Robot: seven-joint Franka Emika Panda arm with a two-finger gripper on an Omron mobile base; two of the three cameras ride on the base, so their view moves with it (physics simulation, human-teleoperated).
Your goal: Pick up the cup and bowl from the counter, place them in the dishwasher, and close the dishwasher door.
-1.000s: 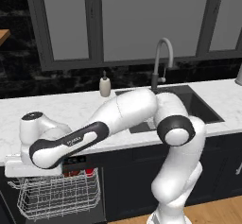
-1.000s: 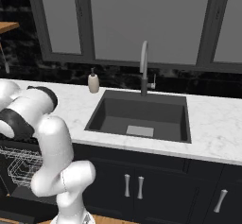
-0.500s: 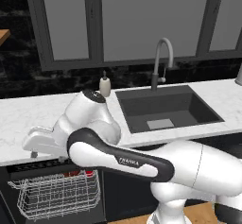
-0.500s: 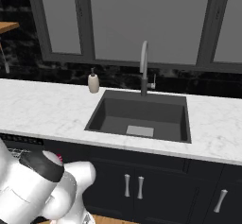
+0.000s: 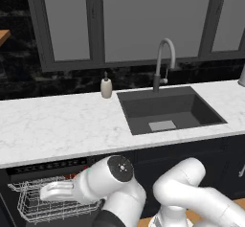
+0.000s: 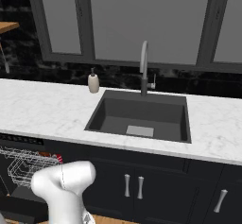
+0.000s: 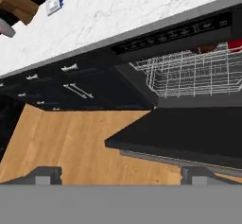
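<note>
The dishwasher [image 5: 48,166] stands open under the counter [image 5: 57,125], its white wire rack [image 7: 194,74] pulled into sight below the black control strip [image 7: 179,31]. A red cup [image 7: 235,44] sits at the rack's far end, with a brownish shape beside it that may be the bowl [image 7: 208,49]. The dishwasher door [image 7: 189,133] hangs down flat, its pale front edge nearest the hand. My gripper [image 7: 123,175] is open and empty, low over the wooden floor just off the door's edge. My hand [image 5: 55,191] is in front of the rack in the left base view.
A dark sink [image 5: 167,111] with a curved tap [image 5: 162,63] is set in the counter, and a beige soap dispenser [image 5: 106,87] stands beside it. Dark cabinets with silver handles [image 7: 78,90] flank the dishwasher. The wooden floor [image 7: 61,147] lies under the gripper.
The arm has swung down from counter height to low in front of the open dishwasher. Counter, sink and rack keep their places.
</note>
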